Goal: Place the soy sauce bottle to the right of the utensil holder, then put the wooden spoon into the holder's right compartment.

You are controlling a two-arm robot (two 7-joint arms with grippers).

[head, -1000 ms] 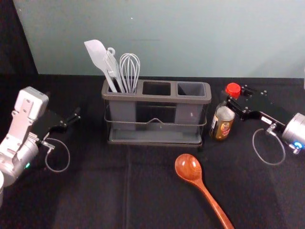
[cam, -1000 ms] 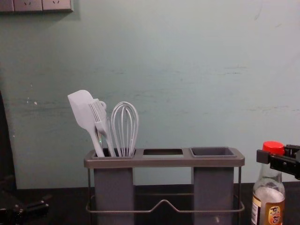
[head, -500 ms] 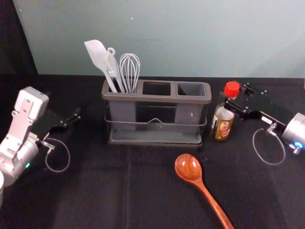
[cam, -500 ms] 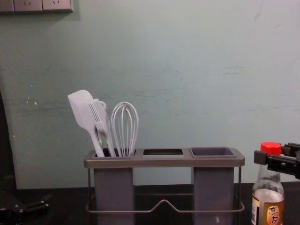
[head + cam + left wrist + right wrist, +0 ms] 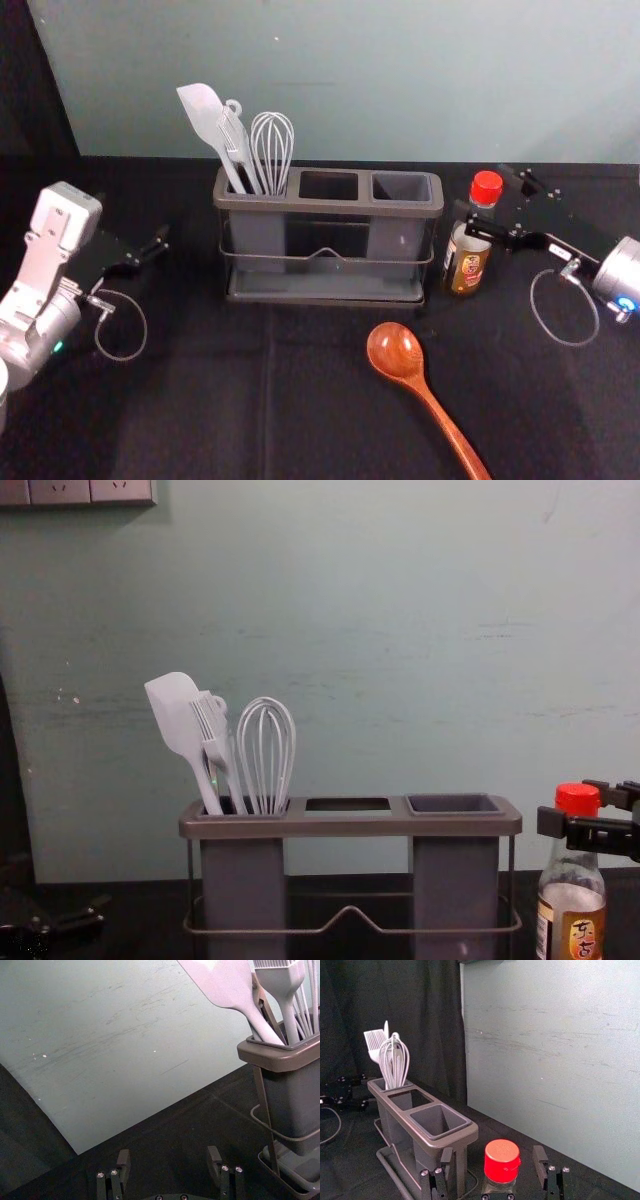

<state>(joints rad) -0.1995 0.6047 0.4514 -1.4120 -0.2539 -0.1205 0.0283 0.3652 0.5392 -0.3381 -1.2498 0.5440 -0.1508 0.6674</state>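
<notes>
The soy sauce bottle [image 5: 466,258] stands upright just right of the utensil holder [image 5: 330,208]. My right gripper [image 5: 484,194] is open at its neck; in the right wrist view the red cap [image 5: 501,1161] sits between the spread fingers of my right gripper [image 5: 493,1154], a gap on either side. The wooden spoon [image 5: 395,350] lies on the cloth in front of the holder, bowl toward it, handle toward the near edge. My left gripper [image 5: 150,242] is parked left of the holder; in the left wrist view the left gripper [image 5: 169,1155] is open and empty.
A white spatula [image 5: 203,112], a brush and a whisk [image 5: 272,145] stand in the holder's left compartment. Its right compartment [image 5: 401,187] is empty. A pale wall [image 5: 350,80] rises behind the black cloth [image 5: 200,390].
My right gripper's fingers have spread away from the bottle's neck. The bottle has shifted very slightly and stands on the cloth. The left arm and the spoon have stayed put.
</notes>
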